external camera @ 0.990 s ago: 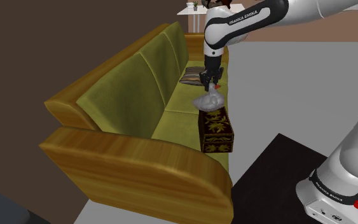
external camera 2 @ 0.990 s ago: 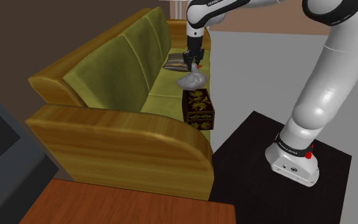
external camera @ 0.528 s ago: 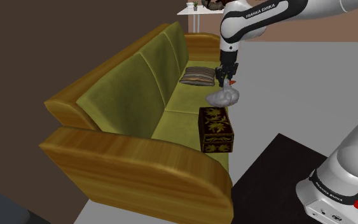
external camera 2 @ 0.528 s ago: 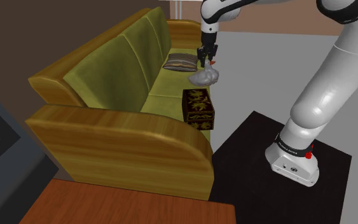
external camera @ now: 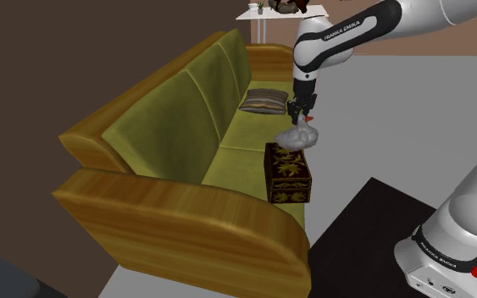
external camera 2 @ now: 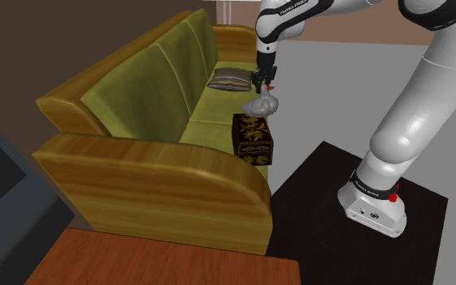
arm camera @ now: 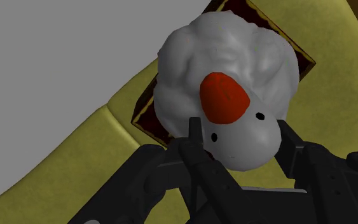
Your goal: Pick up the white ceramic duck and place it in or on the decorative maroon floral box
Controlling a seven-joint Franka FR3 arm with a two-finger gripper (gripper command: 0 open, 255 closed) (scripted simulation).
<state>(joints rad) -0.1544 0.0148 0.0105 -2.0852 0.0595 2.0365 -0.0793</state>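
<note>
Clamped shut, the all-black two-finger gripper [arm camera: 240, 137]: fingers [arm camera: 193, 130] pressed on either side of the rounded head of the pale grey-white, lumpy-bodied duck figurine [arm camera: 234, 57], close by the red beak [arm camera: 223, 97]. Hangs body-down beneath the gripper [external camera: 301, 114], over the far end of the dark maroon oblong box with gold floral pattern [external camera: 289, 173]. Impossible to tell from the shoulder view whether the duck [external camera: 296, 137] already touches the lid or sits just above it. Same reading from the second exterior view: gripper [external camera 2: 262, 81], duck [external camera 2: 261, 104], then box [external camera 2: 253, 139] directly below. Stands at the front edge of the seat of the olive-green sofa [external camera: 228, 144], toward the near armrest, well apart from the striped cushion [external camera: 263, 101] toward the far end.

Judged as ceramic from the task wording: stiff, no give under the pads, probably smooth and a little slippery, likely to chip or crack if dropped. Looks light enough for a head pinch, though with the bulk hanging below, likely to swing or pivot about the grip. Best hold: across the head and neck as now, or across the narrower flanks of the body. Worth lowering slowly, letting go only once settled on the lid; an uneven underside could rock, with the seat's front edge close by.
</note>
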